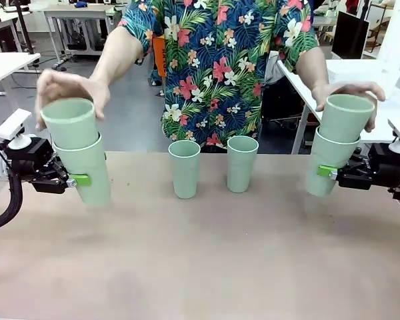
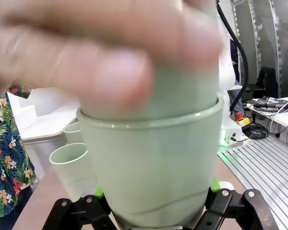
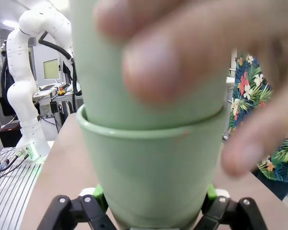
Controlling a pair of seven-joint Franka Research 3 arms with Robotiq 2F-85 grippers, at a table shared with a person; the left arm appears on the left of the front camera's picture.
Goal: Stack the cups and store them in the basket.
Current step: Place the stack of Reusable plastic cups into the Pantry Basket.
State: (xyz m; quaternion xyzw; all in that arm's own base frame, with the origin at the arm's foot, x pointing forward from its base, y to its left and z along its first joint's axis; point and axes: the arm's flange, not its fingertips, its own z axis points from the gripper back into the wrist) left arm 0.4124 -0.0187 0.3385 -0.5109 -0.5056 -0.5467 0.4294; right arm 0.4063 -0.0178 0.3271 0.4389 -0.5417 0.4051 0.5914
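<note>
We had the left gripper (image 1: 83, 179) clamped on the left cup (image 1: 88, 167) and the right gripper (image 1: 324, 171) clamped on the right cup (image 1: 330, 160). The person's hands (image 1: 67, 87) (image 1: 350, 90) held the upper cups (image 1: 70, 123) (image 1: 347, 119) nested inside. Two loose cups (image 1: 185, 168) (image 1: 242, 163) stood mid-table (image 1: 207, 267). In the wrist views, blurred fingers (image 2: 110, 72) hid the upper cups' rims.

Robotics lab. Behind the person's hand (image 1: 67, 87): white work tables (image 1: 73, 12) on metal legs, grey floor (image 1: 133, 113). Above the other hand (image 1: 350, 90): dark monitor (image 1: 350, 33). Right of the first hand, left wrist view: slotted aluminium plate (image 2: 264, 163), cables (image 2: 241, 52), red stop button (image 2: 239, 116).
</note>
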